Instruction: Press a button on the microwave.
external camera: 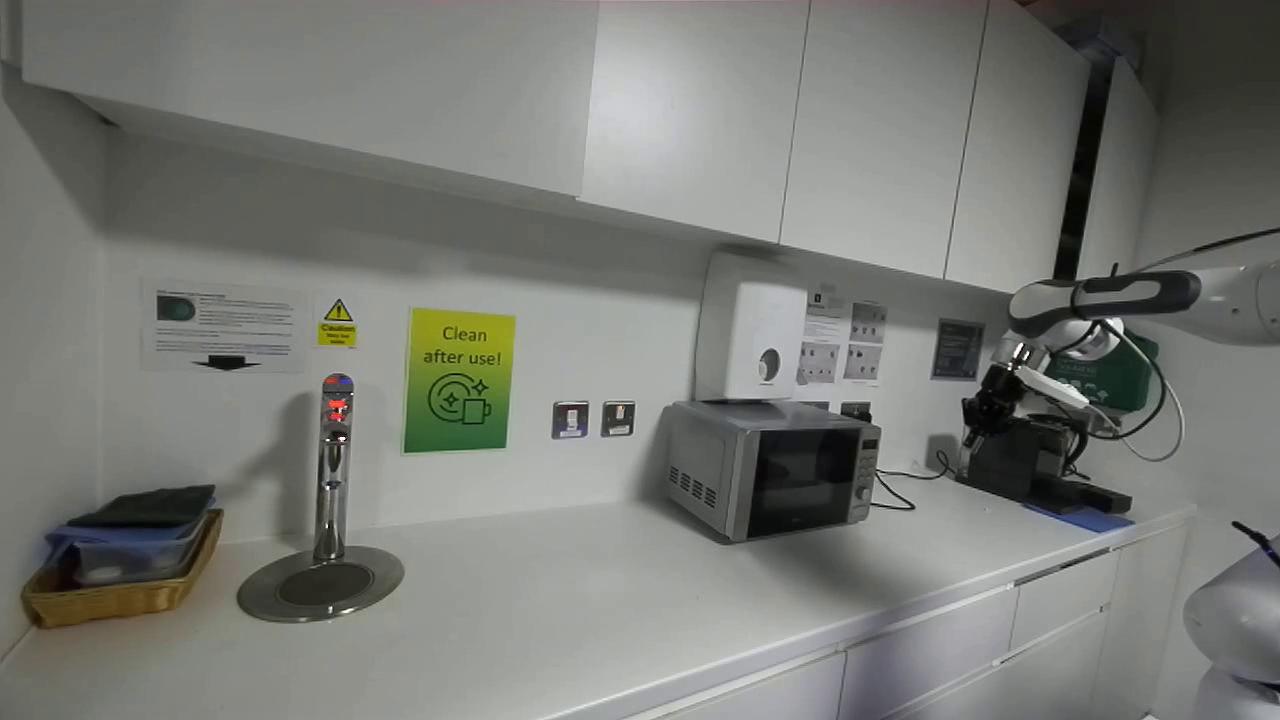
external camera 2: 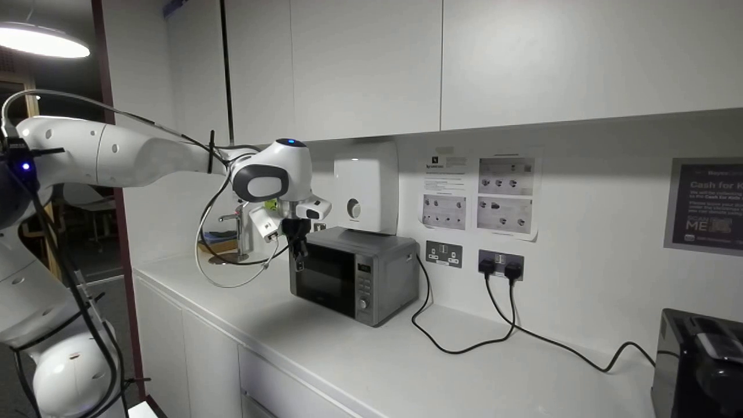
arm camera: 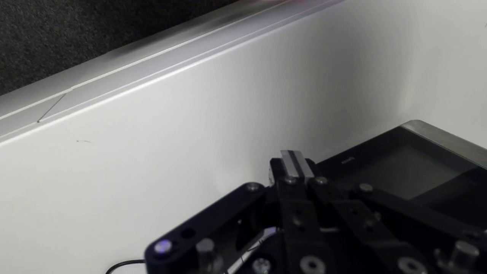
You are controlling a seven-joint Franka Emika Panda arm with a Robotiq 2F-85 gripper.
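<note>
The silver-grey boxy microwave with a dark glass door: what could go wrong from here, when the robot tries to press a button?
Wrong button: the small grey buttons sit close together, so the closed black gripper might press a neighbour.
Poor aim: the wrist view shows the dark glass door but not the buttons.
Snagging: the thin pale cable looping below the white robot arm might catch during the move.

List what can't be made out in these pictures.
Buttons on the microwave: too small to read in an exterior view, hidden behind the jaws in the wrist view.
Logo: blurred in the wrist view.
Dark poster: cut off by the right edge in an exterior view.
Machine: cut off by right and bottom edges in an exterior view.
</note>
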